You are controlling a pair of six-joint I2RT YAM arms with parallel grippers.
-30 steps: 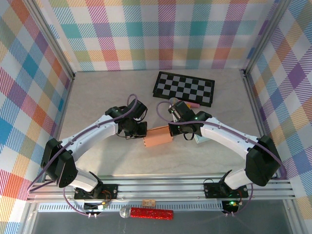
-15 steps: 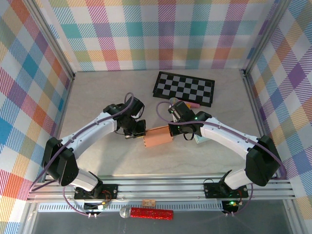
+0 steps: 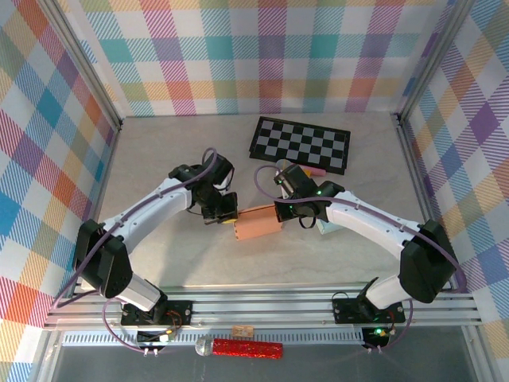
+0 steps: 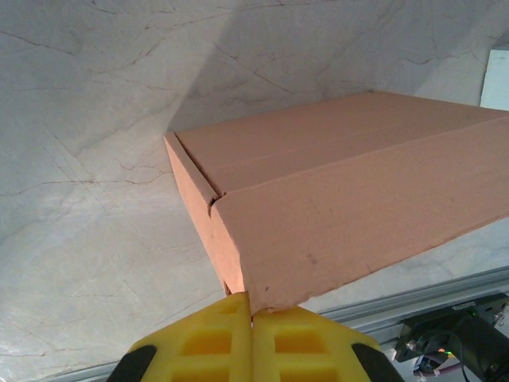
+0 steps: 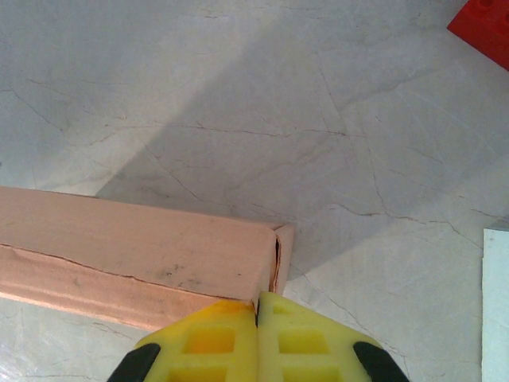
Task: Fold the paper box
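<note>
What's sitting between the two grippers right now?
The paper box. In the top external view it spans the gap from the left gripper to the right gripper, and both grippers are shut at its ends.

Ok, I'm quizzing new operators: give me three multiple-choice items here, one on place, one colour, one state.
1. Where is the checkerboard relative to the paper box? A nearer the robot B beyond it, toward the back wall C on top of it
2. Colour of the left gripper fingers? A yellow B blue C white
3. The right gripper is: A wide open B gripping the checkerboard C shut
Key: B, it lies farther back; A, yellow in the wrist view; C, its fingers meet at the box's corner.
</note>
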